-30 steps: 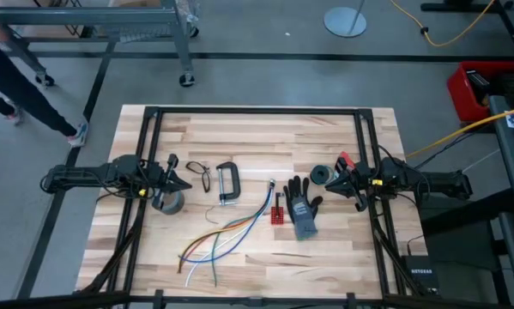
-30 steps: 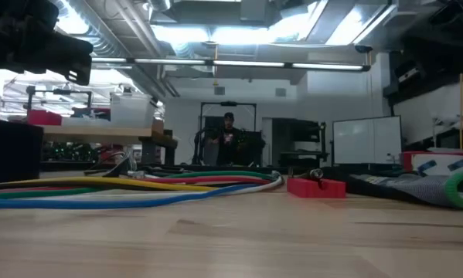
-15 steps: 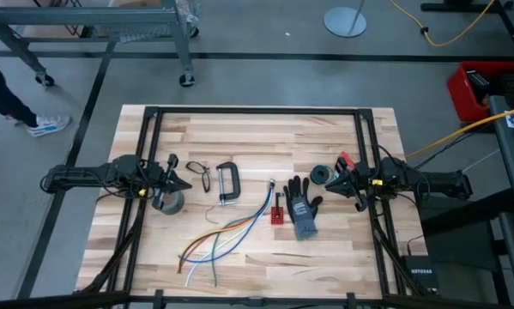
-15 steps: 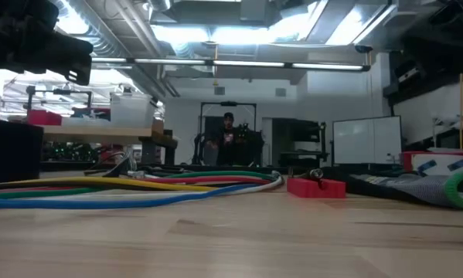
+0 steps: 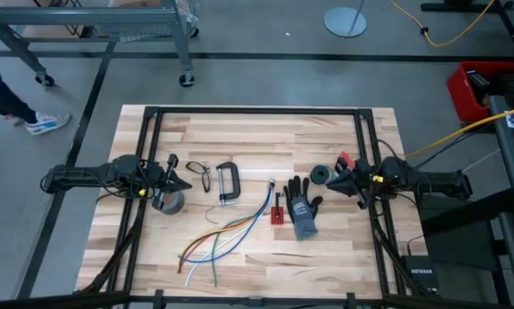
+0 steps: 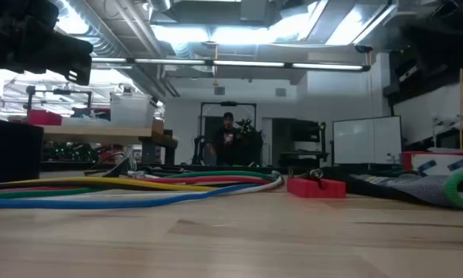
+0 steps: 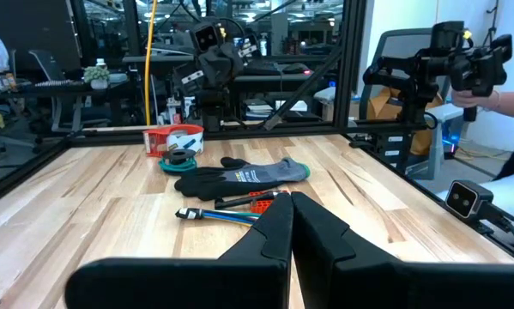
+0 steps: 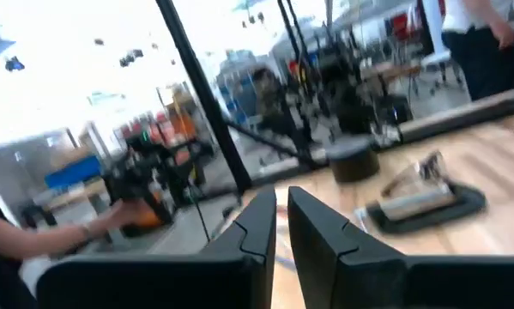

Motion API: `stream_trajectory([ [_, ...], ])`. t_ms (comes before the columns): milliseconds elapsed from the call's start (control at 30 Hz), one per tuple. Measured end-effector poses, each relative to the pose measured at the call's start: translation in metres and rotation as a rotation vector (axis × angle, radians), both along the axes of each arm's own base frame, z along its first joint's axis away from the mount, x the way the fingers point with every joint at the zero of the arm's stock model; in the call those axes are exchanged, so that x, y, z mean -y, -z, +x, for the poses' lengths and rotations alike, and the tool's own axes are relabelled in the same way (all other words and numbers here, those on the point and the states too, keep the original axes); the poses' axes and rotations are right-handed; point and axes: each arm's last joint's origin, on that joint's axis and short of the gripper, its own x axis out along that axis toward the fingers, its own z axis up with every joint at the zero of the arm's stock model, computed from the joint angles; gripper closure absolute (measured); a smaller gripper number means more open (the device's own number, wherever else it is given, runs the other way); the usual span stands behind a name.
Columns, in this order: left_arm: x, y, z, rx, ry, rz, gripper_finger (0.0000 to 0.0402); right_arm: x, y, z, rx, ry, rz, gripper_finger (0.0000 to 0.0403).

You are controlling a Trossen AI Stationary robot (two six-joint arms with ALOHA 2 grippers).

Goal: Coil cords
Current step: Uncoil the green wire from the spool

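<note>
The counter (image 5: 257, 137) carries the glove (image 5: 303, 210) just right of centre in the overhead picture, and the cords (image 5: 320, 175) sit as a loose coloured bundle to the left of the glove. My left pincer (image 5: 178, 181) waits pressed together at mid-left over the tape roll (image 5: 167, 202). My right pincer's fingers look nearly pressed together and, I think, empty, so I'd spread them first, then drop squarely over the bundle.

Pale wooden table (image 5: 257, 133), on it 1 grey tape roll (image 5: 167, 202), glasses (image 5: 200, 174), C-clamp (image 5: 226, 182), loose coloured wires (image 5: 226, 232), red block (image 5: 278, 212), dark glove (image 5: 302, 206), dark green roll (image 5: 320, 176)
</note>
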Motion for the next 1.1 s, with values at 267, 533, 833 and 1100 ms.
stream_trajectory([
  [267, 0.0, 0.0, 0.0, 0.003, 0.0, 0.018, 0.0402, 0.004, -0.018, -0.004, 0.179, 0.128, 0.126, 0.0363],
  [533, 0.0, -0.022, -0.002, 0.188, 0.024, -0.291, 0.0402, 0.011, -0.018, -0.004, 0.179, 0.309, 0.26, 0.0363],
  [833, -0.001, -0.039, -0.007, 0.367, 0.019, -0.352, 0.0402, 0.012, -0.016, -0.004, 0.162, 0.362, 0.241, 0.0358],
  [1100, -0.006, -0.03, -0.003, 0.284, -0.146, -0.517, 0.0378, 0.011, -0.012, -0.002, 0.122, 0.351, 0.23, 0.0272],
])
